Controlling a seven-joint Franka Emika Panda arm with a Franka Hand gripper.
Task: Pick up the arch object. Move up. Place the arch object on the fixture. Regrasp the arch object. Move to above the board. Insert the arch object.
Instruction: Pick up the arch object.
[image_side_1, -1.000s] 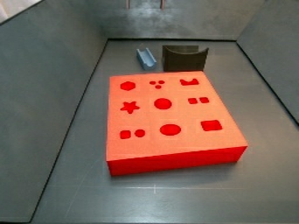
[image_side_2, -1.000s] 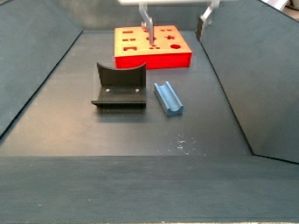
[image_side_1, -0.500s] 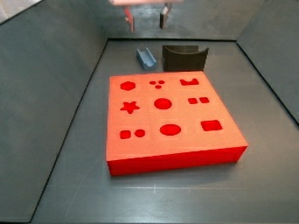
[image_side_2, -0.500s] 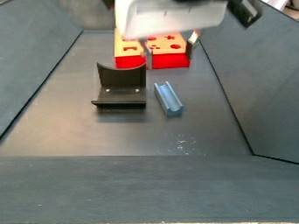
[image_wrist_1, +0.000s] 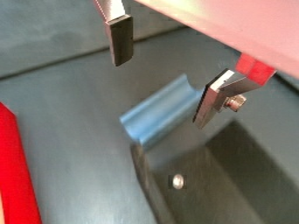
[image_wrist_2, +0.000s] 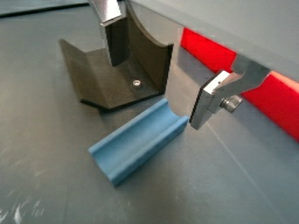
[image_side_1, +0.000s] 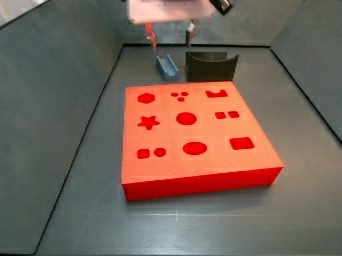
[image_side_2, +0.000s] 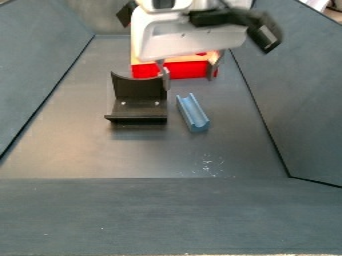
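Observation:
The arch object is a small blue-grey elongated piece lying flat on the dark floor beside the fixture, seen in both side views (image_side_1: 168, 67) (image_side_2: 195, 111) and both wrist views (image_wrist_1: 162, 115) (image_wrist_2: 140, 145). The fixture (image_side_1: 211, 65) (image_side_2: 136, 98) (image_wrist_2: 107, 77) is a dark notched block next to it. The board (image_side_1: 194, 130) is a large red block with shaped recesses; part of it shows behind the gripper (image_side_2: 195, 68). My gripper (image_side_1: 171, 43) (image_side_2: 174, 68) (image_wrist_1: 162, 89) (image_wrist_2: 149, 87) is open and empty, hovering just above the arch object, with its fingers (image_wrist_1: 119, 39) apart on either side.
Grey sloping walls (image_side_1: 67, 90) enclose the dark floor on all sides. The red board's edge shows in the wrist views (image_wrist_1: 12, 175) (image_wrist_2: 239, 70). A few pale specks lie on the floor (image_side_2: 210, 165) in front of the arch object.
My gripper has come further into view and lower, from higher up to just over the arch object. The arch object, fixture and board have not moved.

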